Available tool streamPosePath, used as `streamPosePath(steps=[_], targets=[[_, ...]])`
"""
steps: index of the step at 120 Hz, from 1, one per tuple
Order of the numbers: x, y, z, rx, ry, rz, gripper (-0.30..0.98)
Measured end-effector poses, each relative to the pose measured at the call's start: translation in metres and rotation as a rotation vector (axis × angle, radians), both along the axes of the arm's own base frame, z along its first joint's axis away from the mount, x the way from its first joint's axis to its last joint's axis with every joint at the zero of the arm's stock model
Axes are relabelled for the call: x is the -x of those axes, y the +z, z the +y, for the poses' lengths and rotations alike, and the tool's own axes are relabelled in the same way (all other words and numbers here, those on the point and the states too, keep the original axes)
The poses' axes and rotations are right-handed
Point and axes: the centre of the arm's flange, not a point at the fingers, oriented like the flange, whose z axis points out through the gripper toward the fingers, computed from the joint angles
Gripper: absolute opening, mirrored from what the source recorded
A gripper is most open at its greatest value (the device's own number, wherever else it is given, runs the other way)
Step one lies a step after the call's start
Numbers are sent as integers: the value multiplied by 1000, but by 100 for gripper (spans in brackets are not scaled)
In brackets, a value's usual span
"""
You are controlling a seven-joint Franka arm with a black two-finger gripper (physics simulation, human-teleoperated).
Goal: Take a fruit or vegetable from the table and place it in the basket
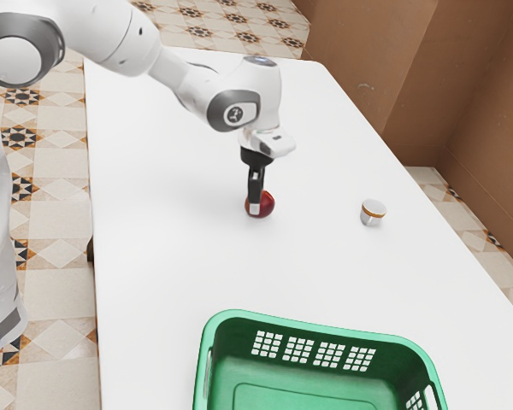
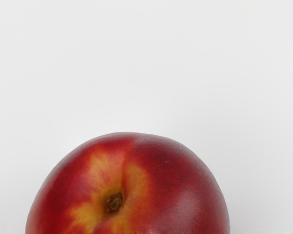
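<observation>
1. Gripper: near the middle of the exterior frame, pointed down, its lower end in front of the red fruit and overlapping it.
2. Jaw state: couldn't tell. The far side of the fruit was hidden, so a grip on it was neither confirmed nor ruled out.
3. Fruit location: just about frame centre in the exterior view, down at the white table, outside the basket. Red skin showed on both sides of the gripper's lower end.
4. Wrist view: fruit sat large, close under the hand. Deep red skin, yellow-orange patches around the stem hollow, brown stem spot in it, shallow crease running out from there. Plain white surface around it.
5. Green basket: bottom of the exterior frame, centre to right, partly cut off by the lower edge. Four blocks of square holes in its far wall, more holes toward the lower right corner. Well apart from the fruit.
6. Small white cup with an orange-brown band: right of centre, apart from fruit and gripper, slightly tilted in the frame.
7. Arm: came in from the upper left, white with grey joints. Patterned floor tiles lay along the left; brown walls stood upper right.
</observation>
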Motion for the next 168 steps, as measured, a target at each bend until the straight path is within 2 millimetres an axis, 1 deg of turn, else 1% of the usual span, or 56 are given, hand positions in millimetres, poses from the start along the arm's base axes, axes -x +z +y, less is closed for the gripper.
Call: streamPosePath(steps=[36, 47, 64, 76, 78, 82, 85, 88, 94, 100, 103, 108, 113, 118, 123, 127, 132, 136, 142, 150, 155, 161, 168], targets=[[-3, -6, 2, 8, -4, -21, 65], [-4, -8, 1, 27, 4, -28, 56], [-5, -6, 1, 52, 24, -44, 34], [-6, -4, 3, 53, 36, -55, 26], [-6, -2, 4, 52, 38, -60, 25], [-4, 9, 4, 48, 38, -83, 23], [-1, 25, 2, 45, 35, -112, 21], [2, 40, -3, 43, 24, -141, 22], [4, 62, -27, 43, -20, -183, 22], [5, 79, -63, 46, -83, -215, 21], [6, 88, -92, 49, -130, -234, 20], [12, 104, -148, 54, -222, -270, 19], [19, 127, -204, 57, -312, -321, 18], [28, 152, -251, 62, -388, -375, 18], [39, 173, -288, 71, -447, -422, 18], [49, 183, -315, 79, -488, -448, 18], [62, 188, -345, 90, -531, -467, 19], [71, 185, -371, 105, -562, -471, 19], [78, 173, -398, 134, -587, -463, 19], [84, 166, -419, 169, -591, -466, 20], [87, 157, -432, 192, -594, -463, 21], [87, 148, -443, 222, -585, -457, 21], [86, 142, -449, 248, -567, -458, 21]])
